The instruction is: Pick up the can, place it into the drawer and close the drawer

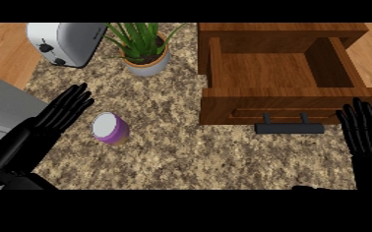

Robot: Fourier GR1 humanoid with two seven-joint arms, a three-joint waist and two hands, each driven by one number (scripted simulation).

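While both hands are open, the can (110, 129) stands upright just right of the left hand (62, 110) fingers; the right hand (358, 128) rests beside the open drawer (272, 98).

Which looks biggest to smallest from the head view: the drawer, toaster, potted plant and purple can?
1. Drawer
2 and 3. Toaster and potted plant: too alike to rank
4. Can
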